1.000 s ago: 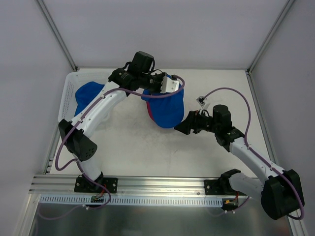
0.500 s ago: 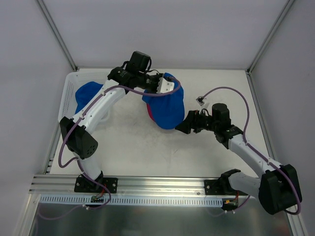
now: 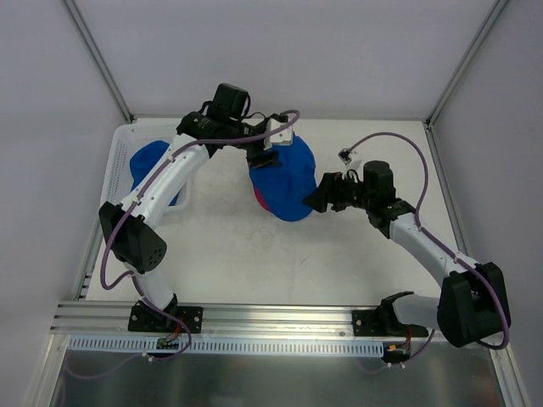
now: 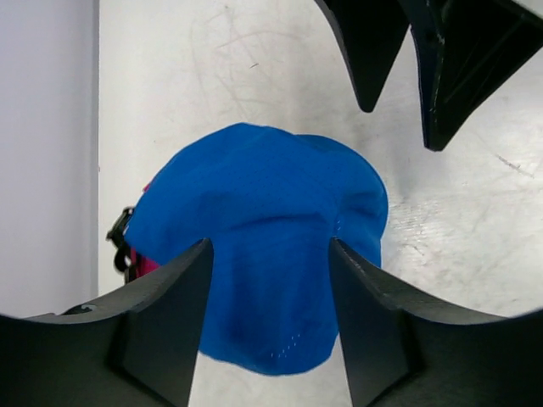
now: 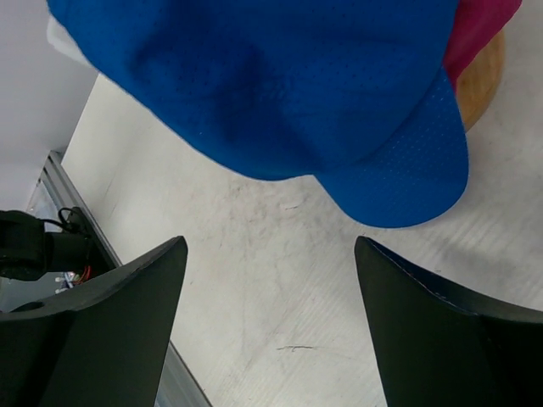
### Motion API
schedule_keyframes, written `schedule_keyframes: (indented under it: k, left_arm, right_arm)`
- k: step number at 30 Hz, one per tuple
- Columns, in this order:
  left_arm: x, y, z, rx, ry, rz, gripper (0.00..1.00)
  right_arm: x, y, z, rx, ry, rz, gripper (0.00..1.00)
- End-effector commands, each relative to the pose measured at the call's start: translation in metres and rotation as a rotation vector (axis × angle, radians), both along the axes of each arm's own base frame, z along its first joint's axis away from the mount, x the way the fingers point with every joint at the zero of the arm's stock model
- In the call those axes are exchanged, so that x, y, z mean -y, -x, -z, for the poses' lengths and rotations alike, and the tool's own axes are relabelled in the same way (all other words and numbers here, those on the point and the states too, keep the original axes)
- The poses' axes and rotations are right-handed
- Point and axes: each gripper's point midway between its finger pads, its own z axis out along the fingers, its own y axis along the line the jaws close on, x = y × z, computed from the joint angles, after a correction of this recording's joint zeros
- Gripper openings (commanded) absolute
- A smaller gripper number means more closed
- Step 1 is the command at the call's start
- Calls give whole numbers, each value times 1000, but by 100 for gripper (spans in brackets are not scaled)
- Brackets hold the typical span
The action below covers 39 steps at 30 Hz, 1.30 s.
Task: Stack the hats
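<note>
A bright blue hat (image 3: 287, 182) lies on top of a magenta-pink hat (image 3: 255, 197) in the middle of the table. My left gripper (image 3: 265, 155) hovers over its far edge, open, with the blue hat (image 4: 263, 246) below its fingers (image 4: 165, 326) and a sliver of pink hat (image 4: 144, 264) at the left. My right gripper (image 3: 316, 197) stands open just right of the pile, nothing between its fingers. In the right wrist view the blue hat (image 5: 280, 85) fills the top, with the pink hat (image 5: 485, 24) peeking out. Another blue hat (image 3: 146, 165) lies at the far left.
A white slatted basket (image 3: 116, 157) along the left edge holds the other blue hat. A tan wooden disc (image 5: 485, 83) shows under the pile. The right gripper's fingers (image 4: 450, 68) reach into the left wrist view at top right. Bare table lies in front of the pile.
My left gripper has opened and let go of the blue hat, pulling back toward the far left. The hat has settled on the pile. The right gripper edged a little closer.
</note>
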Motion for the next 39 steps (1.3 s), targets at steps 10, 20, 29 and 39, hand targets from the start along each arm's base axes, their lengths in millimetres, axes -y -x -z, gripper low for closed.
schedule_keyframes:
  k: [10,20,29,39]
  left_arm:
    - [-69,-29,-85,-513,342,-465,59]
    - [-59,-84,-61,-690,392,-622,56]
    - [-40,-110,-28,-697,348,-634,51]
    - [-30,-109,-1,-670,283,-600,49]
  right_arm:
    - [-10,-47,-58,132,-54,-10,83]
    - [-17,-48,-58,72,-98,-14,82]
    - [-18,-53,-58,37,-114,20,83]
    - [-22,-56,-59,28,-121,8,84]
